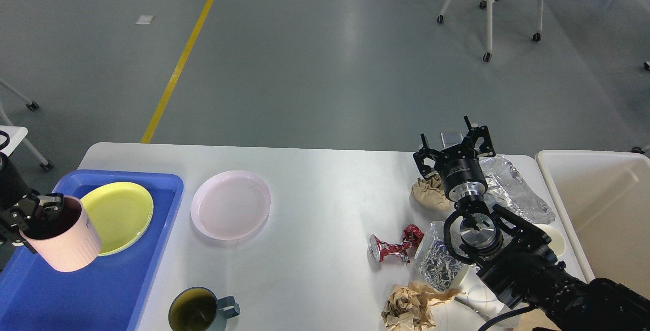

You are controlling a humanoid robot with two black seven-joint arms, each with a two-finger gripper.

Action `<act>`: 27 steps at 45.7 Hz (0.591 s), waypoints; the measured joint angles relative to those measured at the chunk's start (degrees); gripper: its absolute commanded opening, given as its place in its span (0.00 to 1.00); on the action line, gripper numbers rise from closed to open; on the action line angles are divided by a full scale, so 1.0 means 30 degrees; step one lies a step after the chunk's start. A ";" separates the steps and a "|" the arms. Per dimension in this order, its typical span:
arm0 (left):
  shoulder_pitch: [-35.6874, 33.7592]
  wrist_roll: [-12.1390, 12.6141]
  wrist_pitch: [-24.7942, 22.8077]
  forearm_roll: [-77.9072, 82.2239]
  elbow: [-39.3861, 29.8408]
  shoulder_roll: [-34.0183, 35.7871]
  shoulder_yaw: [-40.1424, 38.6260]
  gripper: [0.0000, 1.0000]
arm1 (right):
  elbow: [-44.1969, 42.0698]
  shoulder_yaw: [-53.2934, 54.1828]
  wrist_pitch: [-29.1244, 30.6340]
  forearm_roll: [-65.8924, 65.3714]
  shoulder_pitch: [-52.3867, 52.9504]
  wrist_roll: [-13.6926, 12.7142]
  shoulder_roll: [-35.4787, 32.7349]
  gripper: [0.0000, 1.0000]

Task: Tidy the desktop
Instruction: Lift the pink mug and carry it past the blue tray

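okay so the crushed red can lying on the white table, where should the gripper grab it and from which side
Grip the crushed red metal can at its pinched, narrow waist, coming straight down from above. It lies on its side on the white desktop, flared at both ends, so the fingers should close across the waist.

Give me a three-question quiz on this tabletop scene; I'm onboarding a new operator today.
1. True or false: the yellow plate lies in the blue tray.
2. What does the left gripper hold? A) pink cup B) pink plate C) crushed red can
3. Fill in: the right gripper hovers with jaws ____ over the crumpled foil.

Key: 1 true; 2 A; 3 open.
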 measured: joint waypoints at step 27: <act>0.8060 -0.0063 0.9346 0.0582 0.0794 0.1842 -0.1663 0.00 | 0.0010 0.0000 0.0000 0.0001 0.0001 -0.0015 0.0002 1.00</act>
